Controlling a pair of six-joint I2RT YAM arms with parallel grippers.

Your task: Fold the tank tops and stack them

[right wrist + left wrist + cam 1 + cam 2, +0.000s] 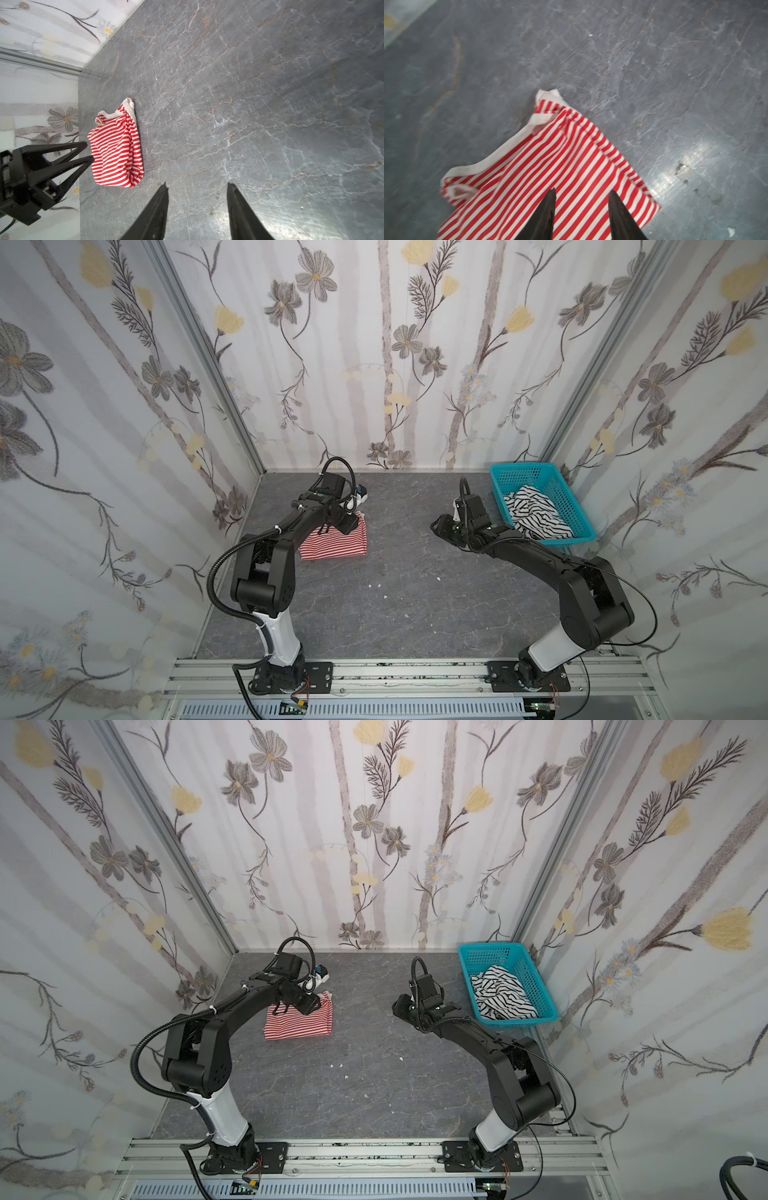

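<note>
In both top views, the loosely folded red-and-white tank top (336,545) is lying near the worktop's (415,605) left edge, toward the back. The black-and-white tank top (536,514) is sitting crumpled in the teal basket (523,477) at the back right corner. The left hand (352,524) is hanging over the red-and-white tank top, and the right hand (435,526) is hanging over bare worktop near the basket.

In the left wrist view, the left hand (582,191) is holding its fingers spread above the stripes, gripping nothing.

In the right wrist view, the right hand (196,184) is also standing spread, empty, over bare worktop.
</note>
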